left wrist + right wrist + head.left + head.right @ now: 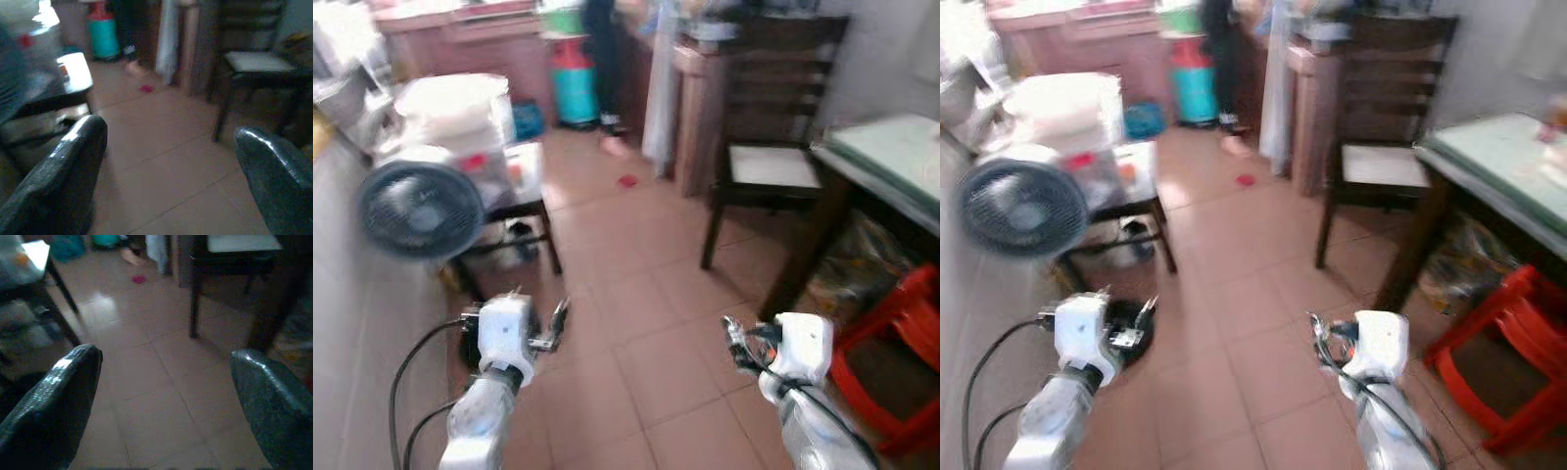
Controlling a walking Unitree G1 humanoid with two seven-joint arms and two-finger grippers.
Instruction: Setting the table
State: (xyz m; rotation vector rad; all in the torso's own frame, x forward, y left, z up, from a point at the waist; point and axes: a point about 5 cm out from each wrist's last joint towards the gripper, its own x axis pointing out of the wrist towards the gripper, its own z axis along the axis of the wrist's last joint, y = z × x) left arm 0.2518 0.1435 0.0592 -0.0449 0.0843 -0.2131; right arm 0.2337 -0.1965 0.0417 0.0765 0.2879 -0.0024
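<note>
Both tools, left [558, 323] and right [736, 338], hang released and empty over the tiled floor [636, 294], the green-topped surface [891, 157] ahead-right beside a dark chair [769, 166].

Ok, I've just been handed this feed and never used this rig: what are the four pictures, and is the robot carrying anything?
The two wide pictures come from the robot's head, looking down over its two silver arms at a tiled floor. The left tool and right tool are held out in front. The other two pictures come from wrist cameras, each looking between its own black fingers, which stand wide apart with nothing between them, so nothing is carried. To the robot's left stands a round grey fan; ahead on the right a dark wooden chair sits beside a glass-topped dining table, with a red plastic stool below. A person's legs show farther back.
</note>
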